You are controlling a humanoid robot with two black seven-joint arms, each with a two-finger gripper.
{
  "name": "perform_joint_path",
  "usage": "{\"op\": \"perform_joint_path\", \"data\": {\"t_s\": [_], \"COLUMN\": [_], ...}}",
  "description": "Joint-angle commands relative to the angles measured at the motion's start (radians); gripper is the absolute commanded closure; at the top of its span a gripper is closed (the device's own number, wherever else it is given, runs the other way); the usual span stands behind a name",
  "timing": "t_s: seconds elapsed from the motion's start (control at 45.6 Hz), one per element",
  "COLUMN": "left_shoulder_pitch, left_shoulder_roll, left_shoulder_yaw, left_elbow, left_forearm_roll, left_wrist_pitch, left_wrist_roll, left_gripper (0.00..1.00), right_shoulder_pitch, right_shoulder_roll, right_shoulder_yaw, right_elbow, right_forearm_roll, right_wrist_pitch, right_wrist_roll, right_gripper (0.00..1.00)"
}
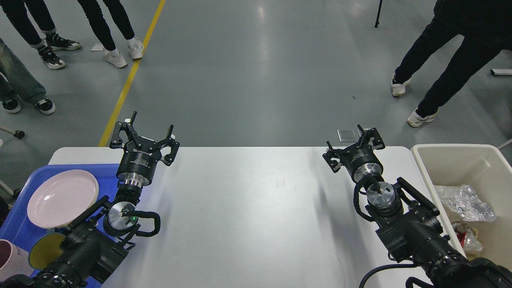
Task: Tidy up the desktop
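Note:
The desktop [256, 212] is a wide white tabletop with rounded corners, and its bare surface fills the middle of the head view. My left gripper [146, 136] stands over the far left edge of it, fingers spread open with nothing between them. Near the far right edge my right gripper [354, 146] also stands open and holds nothing.
A blue tray [20, 228] at the left carries a pink plate [62, 198], a yellow dish [46, 250] and a mug [10, 260]. A beige bin [456, 158] at the right holds crumpled plastic wrap [464, 202]. People stand on the grey floor beyond the table.

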Motion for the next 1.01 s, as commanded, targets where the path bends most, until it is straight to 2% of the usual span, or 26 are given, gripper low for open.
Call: {"op": "perform_joint_path", "data": {"t_s": [0.0,0.373,0.658,0.987], "left_shoulder_pitch": [0.000,0.000,0.000,0.000], "left_shoulder_roll": [0.000,0.000,0.000,0.001], "left_shoulder_yaw": [-0.001,0.001,-0.001,-0.001], "left_elbow": [0.000,0.000,0.000,0.000], "left_forearm_roll": [0.000,0.000,-0.001,-0.001], "left_wrist_pitch": [0.000,0.000,0.000,0.000], "left_wrist_roll": [0.000,0.000,0.000,0.000], "left_gripper": [0.04,0.04,0.04,0.04], "right_shoulder_pitch": [-0.015,-0.020,-0.015,-0.012], "right_shoulder_roll": [0.013,0.012,-0.011,-0.025], "right_shoulder_yaw": [-0.003,-0.031,-0.131,-0.149], "right_elbow": [0.001,0.004,-0.007,-0.007], "right_forearm_roll": [0.000,0.002,0.000,0.000], "right_wrist_pitch": [0.009,0.008,0.118,0.127], "right_wrist_roll": [0.080,0.079,0.079,0.079], "right_gripper": [0.00,0.00,0.00,0.00]}}
